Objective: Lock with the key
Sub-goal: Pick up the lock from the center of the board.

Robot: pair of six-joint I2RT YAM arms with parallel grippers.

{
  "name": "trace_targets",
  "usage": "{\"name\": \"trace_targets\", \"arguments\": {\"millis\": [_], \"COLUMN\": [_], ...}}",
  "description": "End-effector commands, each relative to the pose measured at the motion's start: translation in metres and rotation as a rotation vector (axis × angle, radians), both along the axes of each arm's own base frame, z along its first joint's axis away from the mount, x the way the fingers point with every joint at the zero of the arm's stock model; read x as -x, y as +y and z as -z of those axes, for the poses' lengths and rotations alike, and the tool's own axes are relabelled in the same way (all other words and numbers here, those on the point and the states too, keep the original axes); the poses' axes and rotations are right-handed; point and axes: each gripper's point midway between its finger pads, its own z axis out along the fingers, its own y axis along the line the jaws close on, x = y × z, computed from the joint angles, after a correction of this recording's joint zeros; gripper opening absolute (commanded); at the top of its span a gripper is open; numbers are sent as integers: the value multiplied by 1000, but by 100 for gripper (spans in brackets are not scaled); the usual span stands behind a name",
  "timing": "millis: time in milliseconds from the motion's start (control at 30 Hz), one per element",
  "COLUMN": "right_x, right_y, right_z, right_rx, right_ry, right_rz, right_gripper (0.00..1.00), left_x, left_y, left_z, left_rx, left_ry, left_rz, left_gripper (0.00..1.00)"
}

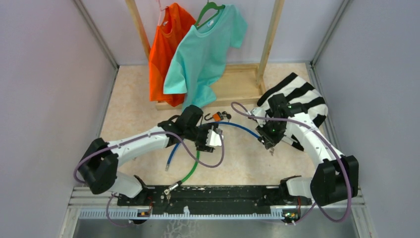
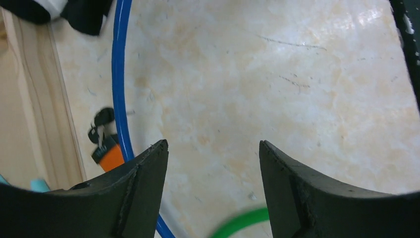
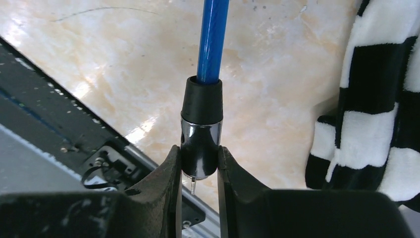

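Pinching the blue cable tip [image 3: 200, 136], the right gripper [image 3: 198, 151] sat beside a striped cloth [image 3: 381, 99]. The left gripper [image 2: 213, 146] hung spread over the table [image 2: 297, 74], near the lock [image 2: 110, 156] and keys [image 2: 101, 124].

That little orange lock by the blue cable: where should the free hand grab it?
Probably the orange lock body, from straight above: it lies flat on the table, so only its sides are offered. The keys stick out one end and the blue cable runs close beside it, so the open left hand should straddle the body clear of both.
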Motion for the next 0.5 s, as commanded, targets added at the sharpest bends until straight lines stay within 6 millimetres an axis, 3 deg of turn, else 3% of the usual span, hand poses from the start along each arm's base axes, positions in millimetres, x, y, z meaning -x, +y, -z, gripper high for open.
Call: {"name": "trace_targets", "arguments": {"millis": [0, 267, 467], "right_x": [18, 34, 34], "right_y": [17, 24, 29], "right_z": [-29, -34, -35], "right_rx": [-114, -162, -187], "right_ry": [106, 201, 217], "right_rz": [11, 6, 5], "right_gripper": [0, 0, 0], "left_x": [-9, -40, -37], "left_y": [-46, -96, -125], "left_z": [-10, -9, 9], "left_rx": [52, 64, 9], "left_ry": [-142, -345, -387], "left_rz": [132, 82, 117], "left_gripper": [73, 76, 71]}}
